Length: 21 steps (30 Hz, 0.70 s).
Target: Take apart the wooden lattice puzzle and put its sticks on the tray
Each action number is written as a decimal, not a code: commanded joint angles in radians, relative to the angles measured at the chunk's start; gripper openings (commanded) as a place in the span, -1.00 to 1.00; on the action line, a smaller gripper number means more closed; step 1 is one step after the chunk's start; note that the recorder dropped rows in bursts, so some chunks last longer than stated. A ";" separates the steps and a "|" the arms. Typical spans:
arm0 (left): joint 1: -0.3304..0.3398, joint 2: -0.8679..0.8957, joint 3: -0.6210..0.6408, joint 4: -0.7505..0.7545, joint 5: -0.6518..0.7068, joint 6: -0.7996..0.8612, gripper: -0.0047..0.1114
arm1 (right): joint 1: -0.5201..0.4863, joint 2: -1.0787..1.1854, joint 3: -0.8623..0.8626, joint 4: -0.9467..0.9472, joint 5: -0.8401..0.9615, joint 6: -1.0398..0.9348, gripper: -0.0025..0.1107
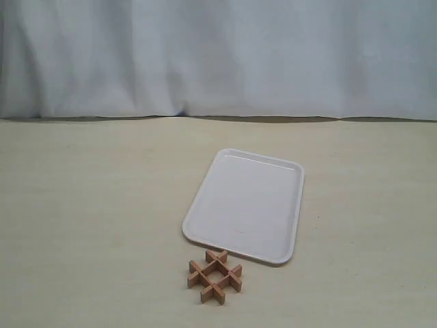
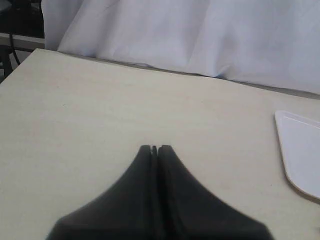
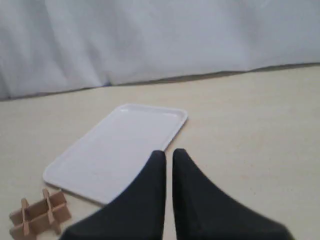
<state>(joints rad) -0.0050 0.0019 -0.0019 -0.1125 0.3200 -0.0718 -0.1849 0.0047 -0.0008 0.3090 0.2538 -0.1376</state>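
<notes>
The wooden lattice puzzle (image 1: pixel 215 276) lies assembled on the table, its four reddish-brown sticks crossed in a hash shape just in front of the tray's near edge. It also shows in the right wrist view (image 3: pixel 39 215). The white tray (image 1: pixel 247 204) lies flat and holds nothing; in the right wrist view the tray (image 3: pixel 107 150) is ahead of the fingers, and its corner (image 2: pixel 301 150) shows in the left wrist view. Neither arm appears in the exterior view. My left gripper (image 2: pixel 154 148) is shut over bare table. My right gripper (image 3: pixel 168 152) is shut but for a thin slit and holds nothing.
A white cloth backdrop (image 1: pixel 218 55) hangs along the far edge of the pale table (image 1: pixel 89 219). The table's left corner and dark equipment (image 2: pixel 15 30) beyond it show in the left wrist view.
</notes>
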 commanded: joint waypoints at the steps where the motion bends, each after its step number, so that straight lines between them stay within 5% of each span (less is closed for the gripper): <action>1: -0.007 -0.002 0.002 0.000 -0.008 -0.003 -0.92 | 0.001 -0.005 0.001 -0.001 -0.177 0.002 -0.88; 11: -0.007 -0.002 0.002 0.000 -0.008 -0.003 -0.92 | 0.001 -0.005 0.001 -0.001 -0.671 0.025 -0.88; 18: -0.007 -0.002 0.002 0.000 -0.008 -0.003 -0.92 | 0.001 -0.005 0.001 -0.014 -0.686 0.639 -0.88; 21: -0.007 -0.002 0.002 0.000 -0.006 -0.003 -0.92 | 0.001 -0.005 0.001 -0.014 -0.702 0.719 -0.88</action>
<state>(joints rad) -0.0050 0.0019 -0.0019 -0.1125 0.3200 -0.0718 -0.1849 0.0047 -0.0008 0.3070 -0.4432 0.4823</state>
